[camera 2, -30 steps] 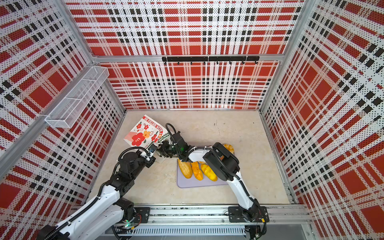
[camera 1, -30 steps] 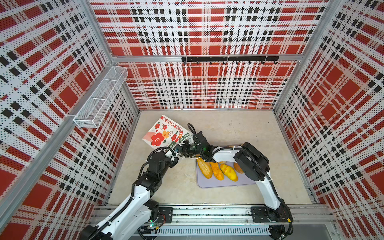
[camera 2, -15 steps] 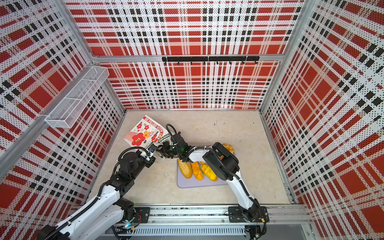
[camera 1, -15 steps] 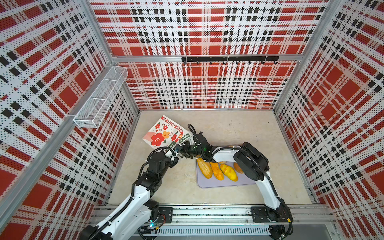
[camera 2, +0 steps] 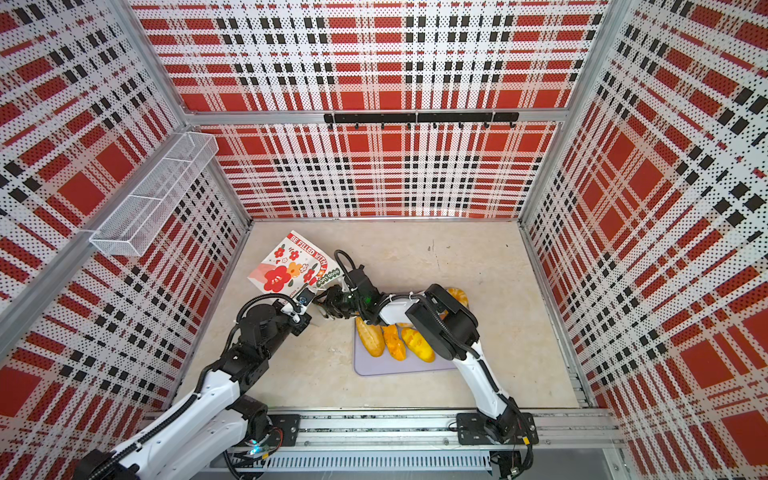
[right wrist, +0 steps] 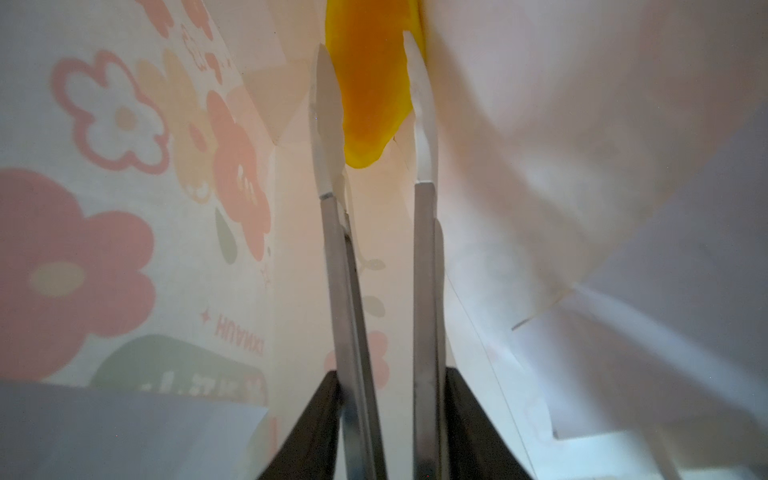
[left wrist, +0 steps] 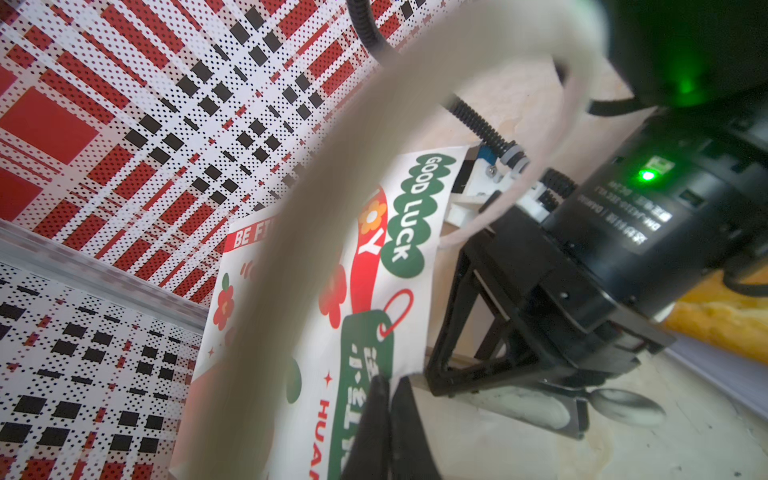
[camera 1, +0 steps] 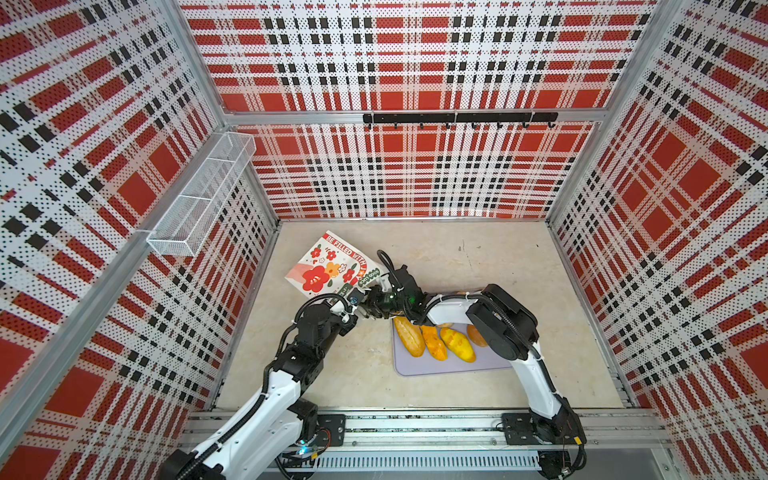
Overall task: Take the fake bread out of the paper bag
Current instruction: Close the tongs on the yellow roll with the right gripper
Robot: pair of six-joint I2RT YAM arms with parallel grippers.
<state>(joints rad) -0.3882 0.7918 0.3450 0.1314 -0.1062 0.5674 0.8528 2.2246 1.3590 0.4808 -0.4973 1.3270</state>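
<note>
So the lavender tray point(camera 1: 449, 366) has three loaves point(camera 1: 409, 337) lined up, more half-hidden under the right arm. The paper bag point(camera 1: 324, 270) lies just off the tray's far-left corner with one yellow bread point(right wrist: 370, 95) inside. Only the right wrist view shows it, the right pincer point(right wrist: 365, 45) part-closed and not yet pinching it. The left wrist view shows the left pincer point(left wrist: 390, 384) clamped tight on the bag's rim.

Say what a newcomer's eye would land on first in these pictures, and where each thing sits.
The red, black and white plaid walls fill the surroundings. On the floor, golden loaves lie in a row on a lavender tray right of centre, with the flowered paper bag to their left. Inside the bag, the right claw is part open at a yellow bread, while the left claw pinches the bag's edge.
</note>
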